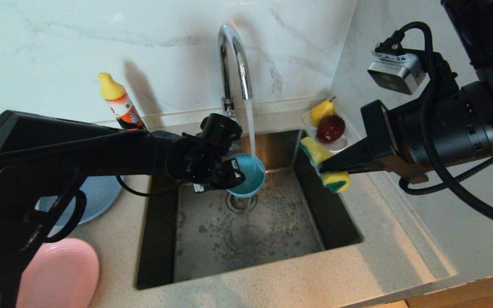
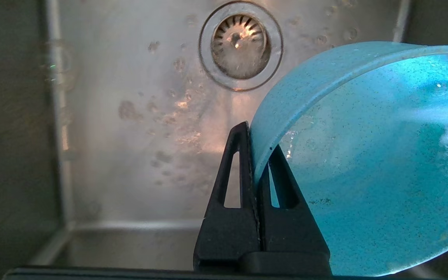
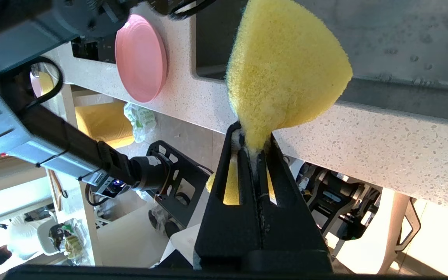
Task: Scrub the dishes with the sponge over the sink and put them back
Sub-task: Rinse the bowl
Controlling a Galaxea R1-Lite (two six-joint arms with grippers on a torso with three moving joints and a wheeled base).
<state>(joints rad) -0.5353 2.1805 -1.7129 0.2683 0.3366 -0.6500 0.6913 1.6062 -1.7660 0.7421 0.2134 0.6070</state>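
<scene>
My left gripper is shut on the rim of the teal-blue bowl. It holds the bowl tilted on its side above the sink, over the drain strainer. Water from the tap runs onto the bowl. Over the sink's right edge, my right gripper is shut on the yellow sponge, a short way right of the bowl and apart from it. The light-blue plate and the pink plate lie on the counter at the left.
An orange soap bottle with a yellow cap stands against the back wall, left of the tap. A white saucer with a pear and a red fruit sits in the back right corner. Speckled counter surrounds the basin.
</scene>
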